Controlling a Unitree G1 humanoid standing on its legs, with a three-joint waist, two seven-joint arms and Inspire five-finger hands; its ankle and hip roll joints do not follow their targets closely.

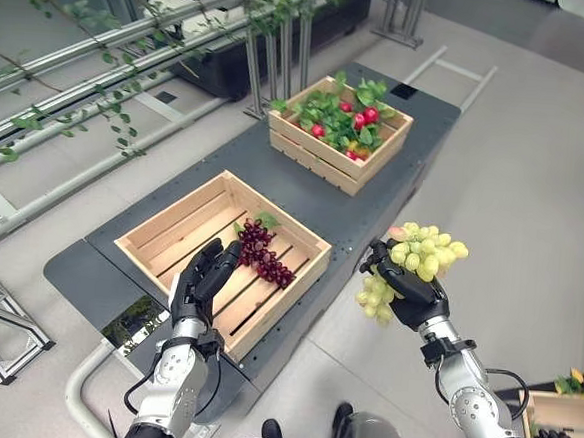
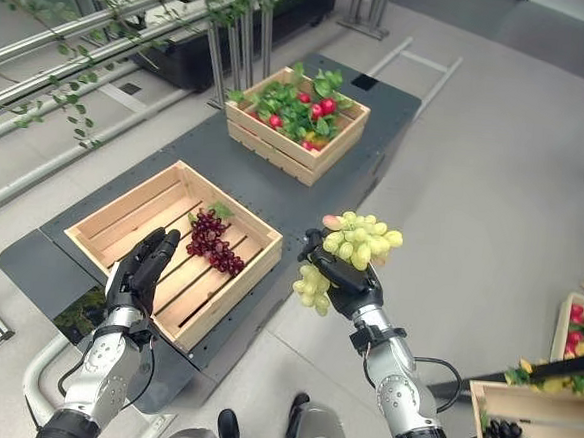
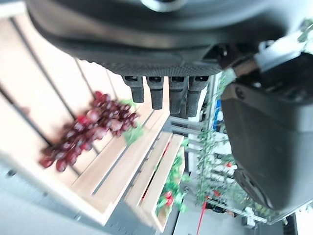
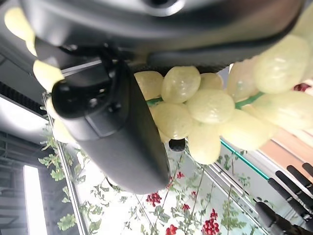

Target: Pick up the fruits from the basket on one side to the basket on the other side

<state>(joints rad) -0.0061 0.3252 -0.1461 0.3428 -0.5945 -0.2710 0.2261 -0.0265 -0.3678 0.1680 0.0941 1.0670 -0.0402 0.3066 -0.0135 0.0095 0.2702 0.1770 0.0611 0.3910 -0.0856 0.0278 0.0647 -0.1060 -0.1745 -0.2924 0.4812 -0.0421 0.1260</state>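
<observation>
My right hand (image 1: 414,290) is shut on a bunch of green grapes (image 1: 426,250), held in the air off the table's right edge, to the right of the near wooden crate (image 1: 310,242). Part of the bunch hangs below the hand (image 2: 312,286). In the right wrist view the green grapes (image 4: 205,105) bulge past the thumb. A bunch of dark red grapes (image 1: 265,251) lies on the crate's slats. My left hand (image 1: 204,277) hovers open over the crate's near corner, fingers (image 3: 168,90) straight, just short of the red grapes (image 3: 85,129).
A second crate (image 1: 321,156) with leafy red fruit stands at the table's far end. More crates with fruit (image 2: 517,435) sit raised off the floor at the lower right. Metal rails with vines (image 1: 93,55) run along the left.
</observation>
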